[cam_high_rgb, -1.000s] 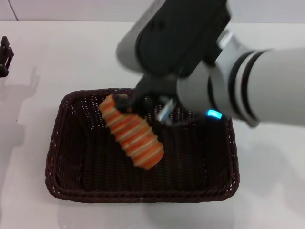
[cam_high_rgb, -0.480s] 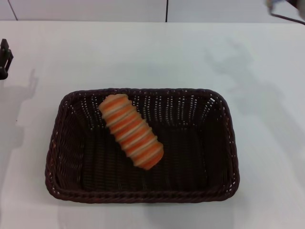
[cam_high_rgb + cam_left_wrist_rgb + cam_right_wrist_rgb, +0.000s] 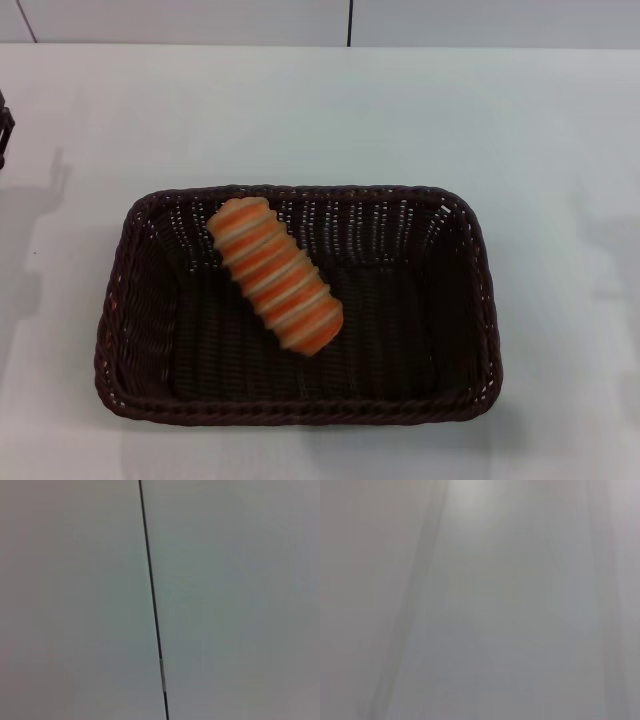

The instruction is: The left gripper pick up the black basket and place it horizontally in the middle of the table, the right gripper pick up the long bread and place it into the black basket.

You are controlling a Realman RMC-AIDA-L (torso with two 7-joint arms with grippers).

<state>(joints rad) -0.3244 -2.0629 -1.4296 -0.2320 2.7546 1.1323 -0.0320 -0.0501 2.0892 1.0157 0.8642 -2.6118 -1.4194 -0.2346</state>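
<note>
The dark woven wicker basket (image 3: 298,305) sits lengthwise mid-table on the plain white tabletop (image 3: 320,110), with the orange-tan, cream-striped loaf (image 3: 276,275) lying slantwise inside it, touching its floor. Both steps look done. Only a sliver of the left gripper (image 3: 4,125) shows at the table's edge, perhaps; I can't tell its jaws. The right gripper is out of sight.

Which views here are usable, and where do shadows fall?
Head view: sharp; the long bread lies diagonally in the black basket, soft shadows on the table at both sides. Left wrist view: plain surface crossed by a dark seam. Right wrist view: featureless grey blur.
</note>
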